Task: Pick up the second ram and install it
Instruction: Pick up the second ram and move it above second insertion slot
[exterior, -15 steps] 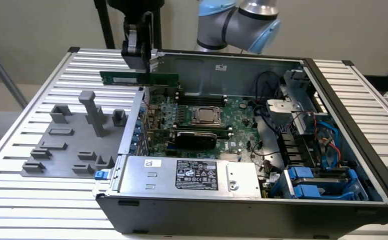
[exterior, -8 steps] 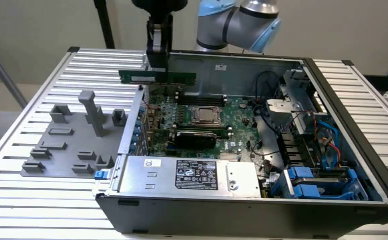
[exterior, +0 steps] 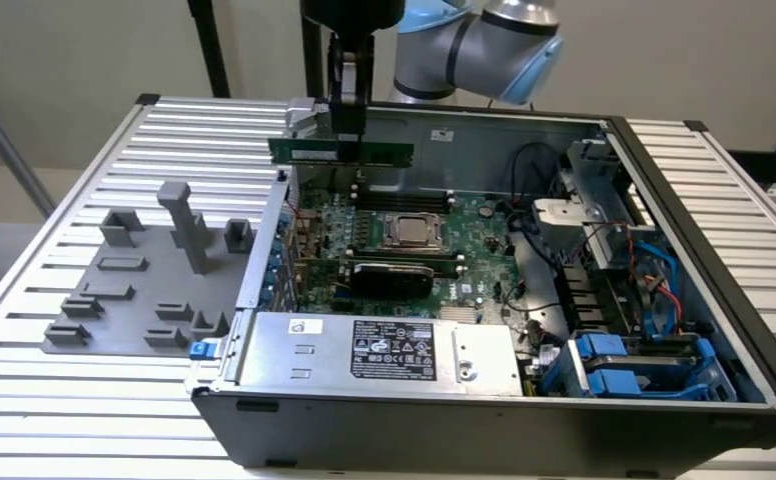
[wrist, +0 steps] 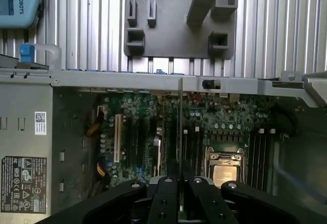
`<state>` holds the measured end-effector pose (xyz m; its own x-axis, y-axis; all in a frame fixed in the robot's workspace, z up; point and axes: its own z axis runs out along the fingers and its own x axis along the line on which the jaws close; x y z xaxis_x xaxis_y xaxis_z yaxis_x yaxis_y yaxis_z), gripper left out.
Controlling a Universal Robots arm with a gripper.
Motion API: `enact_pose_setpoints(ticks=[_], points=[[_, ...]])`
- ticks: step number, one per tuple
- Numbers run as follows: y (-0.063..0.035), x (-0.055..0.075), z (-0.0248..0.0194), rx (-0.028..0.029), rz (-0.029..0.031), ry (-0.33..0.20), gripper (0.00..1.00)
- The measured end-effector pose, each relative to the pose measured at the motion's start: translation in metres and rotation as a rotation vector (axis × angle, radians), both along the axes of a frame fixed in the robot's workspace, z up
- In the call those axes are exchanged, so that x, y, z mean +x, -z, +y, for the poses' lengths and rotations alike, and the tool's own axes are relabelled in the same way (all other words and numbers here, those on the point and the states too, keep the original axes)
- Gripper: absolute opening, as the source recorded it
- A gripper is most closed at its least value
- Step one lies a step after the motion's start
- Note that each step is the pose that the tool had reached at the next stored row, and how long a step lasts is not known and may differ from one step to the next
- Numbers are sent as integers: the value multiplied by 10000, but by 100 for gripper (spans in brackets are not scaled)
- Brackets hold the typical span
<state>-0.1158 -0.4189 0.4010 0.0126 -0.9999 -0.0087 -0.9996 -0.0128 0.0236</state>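
So the gripper (exterior: 348,130) is squeezed nearly shut on the second ram (exterior: 388,153), pinching it near the middle of its top edge, upper left of centre in the exterior view. The stick hangs level in the air over the upper-left corner of the open computer case (exterior: 495,425), above the motherboard (exterior: 361,215) and up-frame from the CPU socket (exterior: 412,232). On the wrist cam it's edge-on between the fingers (wrist: 166,199).

Looks like a robotics lab or test cell: open PC chassis (exterior: 495,435) on a slatted aluminium table (exterior: 88,415), grey fixture plate (exterior: 128,290) beside it, robot arm (exterior: 488,45) behind, bare wall (exterior: 68,60).
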Motion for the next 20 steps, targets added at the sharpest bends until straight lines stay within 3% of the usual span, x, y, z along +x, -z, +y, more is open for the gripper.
enact_pose_setpoints(ticks=[6, 9, 12, 20], points=[[109, 152, 160, -1, 1, 0, 14], [163, 255, 212, 0, 0, 0, 14], [219, 390, 236, 0, 0, 0, 14], [364, 668, 239, 8, 0, 115, 14]])
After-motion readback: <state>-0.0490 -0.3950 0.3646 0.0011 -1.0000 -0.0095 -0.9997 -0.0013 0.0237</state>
